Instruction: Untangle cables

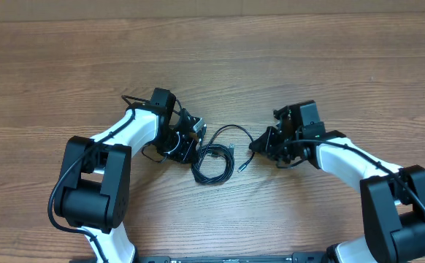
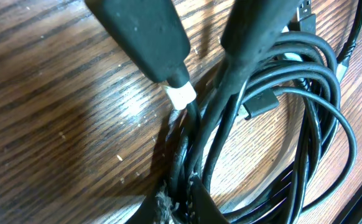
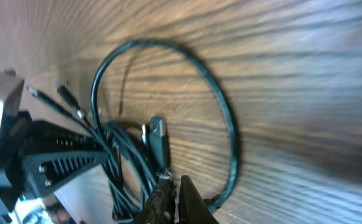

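The cables (image 1: 212, 157) lie as a tangled coil of thin black cords on the table between my two arms. My left gripper (image 1: 190, 140) is at the coil's left edge. In the left wrist view my left gripper (image 2: 181, 208) is shut on a few strands of the cables (image 2: 274, 112), beside a plug with a white collar (image 2: 180, 94). My right gripper (image 1: 254, 146) is at the right end of a wide loop. In the right wrist view my right gripper (image 3: 171, 185) is shut. The loop (image 3: 227, 124) runs down beside one finger, and I cannot tell whether it is pinched. A silver-tipped plug (image 3: 159, 132) lies just ahead.
A loose plug end (image 1: 243, 166) sticks out of the coil toward the right arm. The wooden table (image 1: 220, 58) stretches away behind both arms. The left arm's body (image 3: 50, 155) fills the lower left of the right wrist view.
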